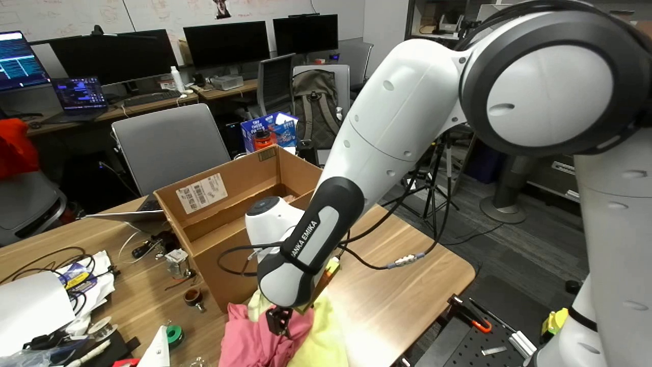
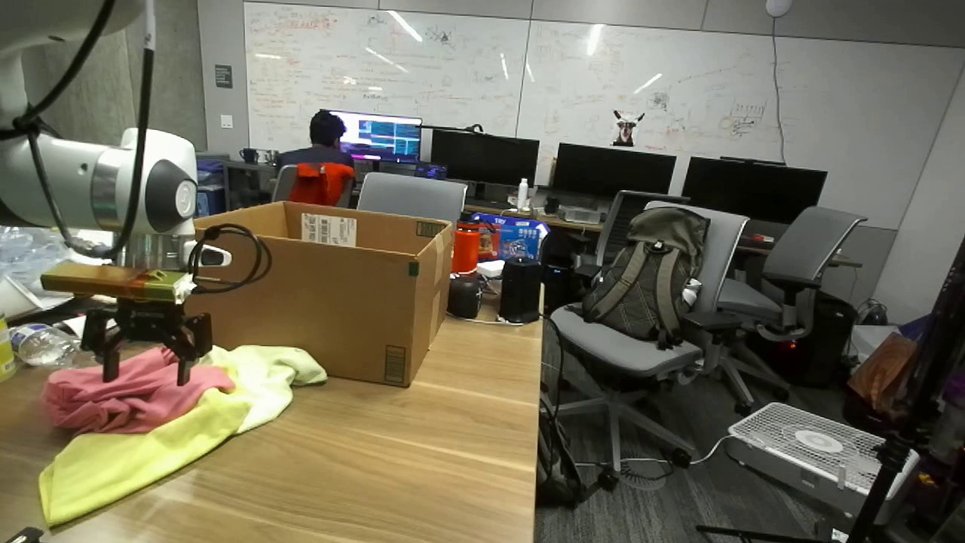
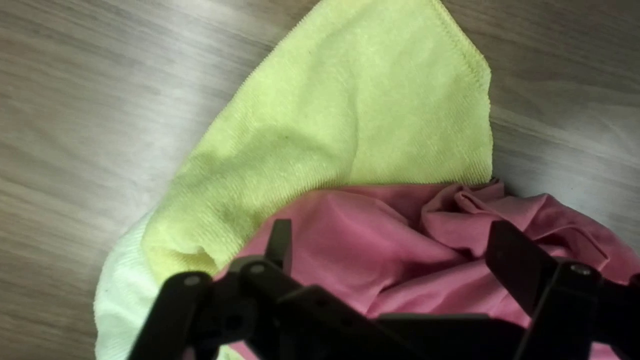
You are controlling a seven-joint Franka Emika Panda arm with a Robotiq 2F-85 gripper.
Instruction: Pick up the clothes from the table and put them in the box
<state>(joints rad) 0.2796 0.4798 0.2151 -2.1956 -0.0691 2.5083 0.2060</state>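
The pink garment point(image 2: 143, 394) and the yellow ribbed cloth point(image 2: 162, 446) lie on the table point(image 2: 422, 460) at the foot of the cardboard box point(image 2: 324, 302), outside it. Jaws: spread wide over the pink garment, gripping nothing; contact with the fabric is unconfirmed. Principal risk: closing too high would likely give a shallow pinch, and loose folds could slip free. The pink overlaps the yellow, so both may rise together. A low lift might snag trailing fabric, or the hanging cable loop point(image 2: 266, 260), on the box's rim.
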